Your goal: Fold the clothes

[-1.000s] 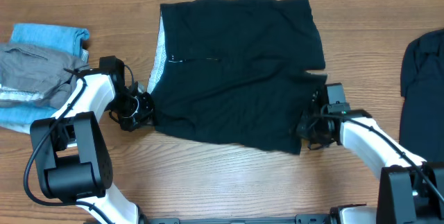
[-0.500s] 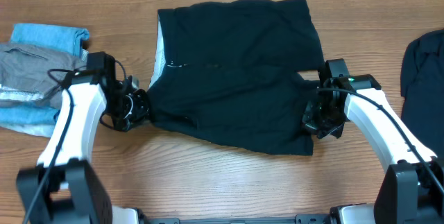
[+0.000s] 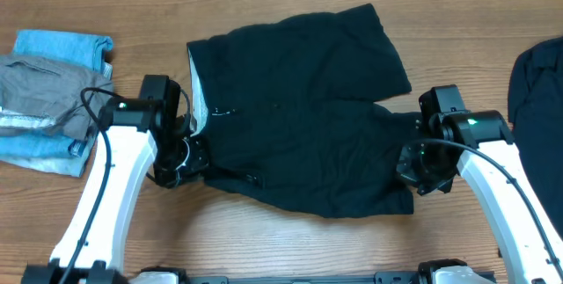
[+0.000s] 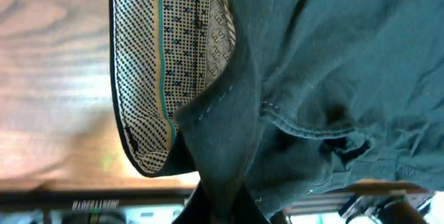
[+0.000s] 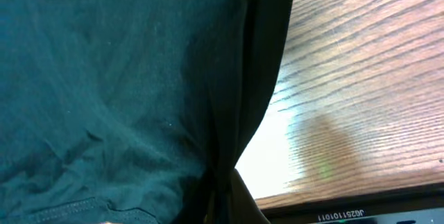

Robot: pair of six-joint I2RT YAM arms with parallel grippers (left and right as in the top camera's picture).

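From overhead, the shorts [image 3: 299, 117] lie spread and slightly skewed in the middle of the table [image 3: 290, 249], their far edge slanting and their near hem sagging toward the front. The left gripper [image 3: 189, 156] bites the near left corner, just below the pale lining [image 3: 201, 99], and the right gripper [image 3: 413, 165] bites the near right corner; both are clenched on the fabric. A strip of bare wood runs along the front, and another along the far side. To the left, a grey cloth [image 3: 44, 91] on a blue cloth [image 3: 66, 47] sits near the left arm. At the right edge a black cloth [image 3: 538, 99] lies close to the right arm. In the left wrist view, the lining [image 4: 152, 64] curls open beside the dark shorts [image 4: 333, 64], a fold of which narrows into the left gripper [image 4: 220, 207], with wood [image 4: 48, 78] beyond the waist edge. In the right wrist view, the shorts [image 5: 104, 78] fill the left side. Their edge drops straight into the right gripper [image 5: 225, 203], and bare wood [image 5: 361, 78] lies beside it. Compared with half a second ago, both grippers have come nearer the front and a little rightward. The shorts have been dragged with them and turned slightly, and the gap at the far edge has widened.
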